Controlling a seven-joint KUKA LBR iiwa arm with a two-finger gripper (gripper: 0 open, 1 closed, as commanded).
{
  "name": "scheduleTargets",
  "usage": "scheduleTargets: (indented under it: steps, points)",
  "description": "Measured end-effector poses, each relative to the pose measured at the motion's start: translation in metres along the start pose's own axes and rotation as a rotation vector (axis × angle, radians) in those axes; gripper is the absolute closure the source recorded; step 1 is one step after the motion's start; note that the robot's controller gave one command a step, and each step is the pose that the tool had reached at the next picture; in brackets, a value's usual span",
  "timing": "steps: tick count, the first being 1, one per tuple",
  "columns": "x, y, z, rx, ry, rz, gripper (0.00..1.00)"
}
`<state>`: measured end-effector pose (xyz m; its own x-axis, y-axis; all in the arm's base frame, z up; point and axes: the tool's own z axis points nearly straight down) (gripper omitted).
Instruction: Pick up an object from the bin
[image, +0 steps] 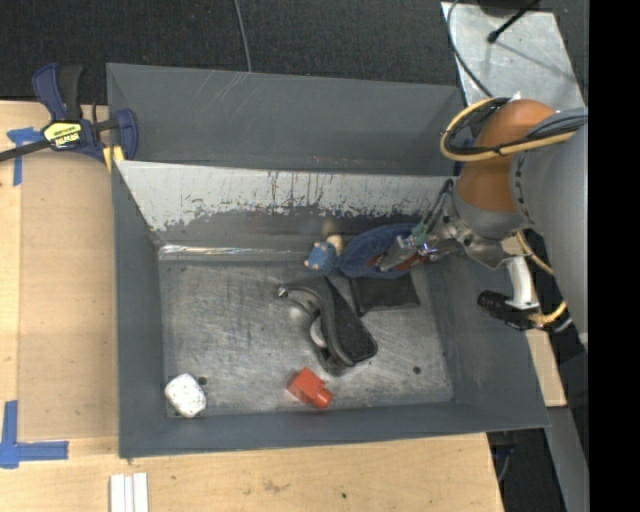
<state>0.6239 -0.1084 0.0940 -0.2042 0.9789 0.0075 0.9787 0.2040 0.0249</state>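
Where the gripper reaches in at about two o'clock of the bin, its tip meets the right end of a crumpled blue cloth by the back wall; whether it is spread or pinched, I cannot tell. Just below lies a black square pad, then a long black sole-like piece near centre. A red block sits at six o'clock and a white ball at seven.
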Motion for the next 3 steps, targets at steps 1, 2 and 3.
scheduleTargets:
  steps: [1,2,3]
  points:
    - [-0.008,-0.035,0.018,0.014,-0.010,-0.711,0.00]
    - [-0.010,-0.034,0.016,0.013,-0.015,-0.711,1.00]
    - [-0.011,-0.031,-0.033,0.020,-0.005,-0.712,1.00]
